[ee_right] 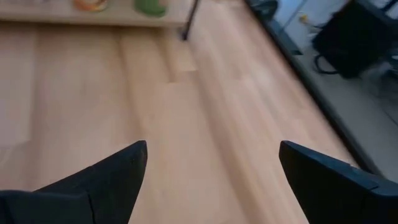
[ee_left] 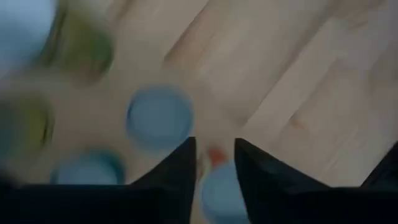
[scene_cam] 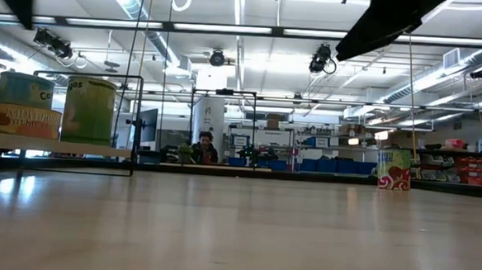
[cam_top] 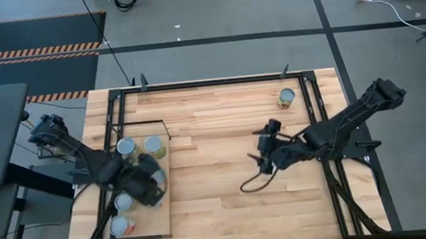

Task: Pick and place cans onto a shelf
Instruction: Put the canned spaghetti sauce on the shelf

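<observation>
- Left arm is reaching over the shelf [cam_top: 149, 226] at the counter's [cam_top: 228, 203] left side; left hand [cam_top: 151, 188] is hanging above the cans there, fingers [ee_left: 177, 174] close together with only a narrow gap. Can't tell if it's pinching anything.
- Right arm is stretching in from the right, elbow bent, over bare mid-counter; right hand [ee_right: 211, 168] is pointing down at the planks, fingers spread wide and gripping nothing.
- Shelf: flat pale wood board with a thin black frame, slightly darker than the planked counter.
- Cans on shelf [cam_top: 140, 147]: small round tins with silvery or grey-blue tops; the low view is showing yellow and green labels.
- One lone can [cam_top: 286, 97] is standing upright near the far right of the counter, well apart from both hands; green and red label.
</observation>
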Controlling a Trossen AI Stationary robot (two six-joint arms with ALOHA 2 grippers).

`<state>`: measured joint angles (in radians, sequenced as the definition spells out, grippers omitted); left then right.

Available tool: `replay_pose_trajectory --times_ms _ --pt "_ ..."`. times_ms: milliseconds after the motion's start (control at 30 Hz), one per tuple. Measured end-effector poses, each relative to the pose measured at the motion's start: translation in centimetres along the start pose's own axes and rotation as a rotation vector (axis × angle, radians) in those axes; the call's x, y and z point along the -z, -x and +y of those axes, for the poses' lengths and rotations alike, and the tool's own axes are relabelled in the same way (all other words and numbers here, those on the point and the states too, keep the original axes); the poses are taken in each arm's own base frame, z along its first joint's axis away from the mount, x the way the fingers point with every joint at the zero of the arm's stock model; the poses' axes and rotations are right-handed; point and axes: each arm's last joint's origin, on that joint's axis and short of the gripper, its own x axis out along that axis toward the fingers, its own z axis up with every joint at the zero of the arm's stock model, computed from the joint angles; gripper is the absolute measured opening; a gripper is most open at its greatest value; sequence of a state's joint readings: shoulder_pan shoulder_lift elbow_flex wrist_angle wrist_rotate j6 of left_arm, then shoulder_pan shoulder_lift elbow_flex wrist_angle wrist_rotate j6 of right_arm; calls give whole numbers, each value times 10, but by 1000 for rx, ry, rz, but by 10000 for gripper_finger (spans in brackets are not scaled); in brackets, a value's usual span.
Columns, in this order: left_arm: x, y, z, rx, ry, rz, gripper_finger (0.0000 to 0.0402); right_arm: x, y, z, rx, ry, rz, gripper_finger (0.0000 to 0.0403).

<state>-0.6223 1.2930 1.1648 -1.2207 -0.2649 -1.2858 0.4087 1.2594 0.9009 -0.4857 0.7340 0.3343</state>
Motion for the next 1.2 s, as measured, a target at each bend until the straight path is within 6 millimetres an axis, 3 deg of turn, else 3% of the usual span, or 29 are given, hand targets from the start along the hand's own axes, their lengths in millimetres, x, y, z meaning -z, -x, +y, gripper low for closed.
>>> replay_pose_trajectory --times_ms 167,367,600,800,900,1067,1200 --pt "-41 -8 -2 83 -216 -137 61 -3 -4 -26 62 -40 -14 373" --pt "-92 -8 15 86 -415 -316 8 5 -22 -68 100 -126 -1 373" --pt "-139 -14 31 231 -624 -502 6 27 -45 -119 164 -248 103 373" --pt "-152 -49 60 318 -642 -599 6 45 -57 -164 330 -382 197 373" --pt "-148 -70 77 325 -604 -589 7 53 -60 -191 427 -462 223 373" --pt "-141 -83 81 405 -534 -762 4 74 -67 -226 558 -550 319 353" --pt "-134 -88 75 469 -551 -904 9 86 -73 -239 603 -579 383 296"
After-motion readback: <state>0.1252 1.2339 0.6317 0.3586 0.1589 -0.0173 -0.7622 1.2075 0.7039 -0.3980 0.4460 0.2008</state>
